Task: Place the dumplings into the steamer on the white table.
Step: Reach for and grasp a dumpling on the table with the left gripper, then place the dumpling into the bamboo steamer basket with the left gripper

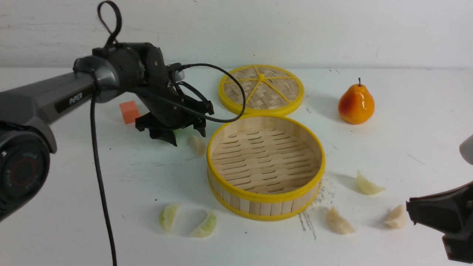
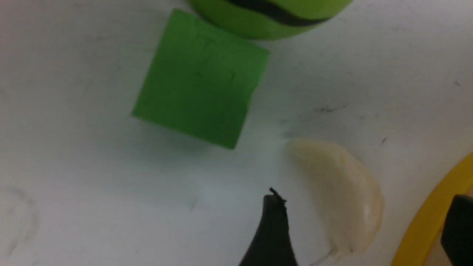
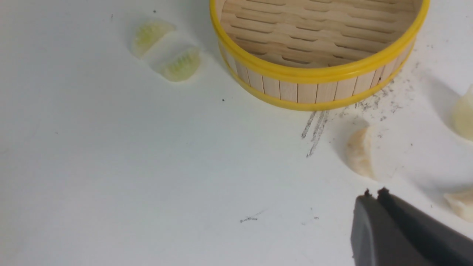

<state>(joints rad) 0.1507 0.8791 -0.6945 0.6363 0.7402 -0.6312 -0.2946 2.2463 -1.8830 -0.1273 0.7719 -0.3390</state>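
L gripper [image 1: 183, 135] mid-left: jaws spread, cream dumpling [image 2: 340, 192] on table [image 1: 111, 177] between its fingers [image 2: 273, 229], beside steamer [image 1: 258, 205] (centre). 2 green dumplings [image 1: 168, 216] lower left, 3 cream dumplings [image 1: 338, 221] lower right, on table. R gripper [image 3: 373, 194] lower right: jaws pressed together.

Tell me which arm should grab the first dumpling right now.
Left, probably. The left end effector is open, with the cream dumpling between its fingers, right beside the steamer. The right end effector is shut and not over any dumpling.
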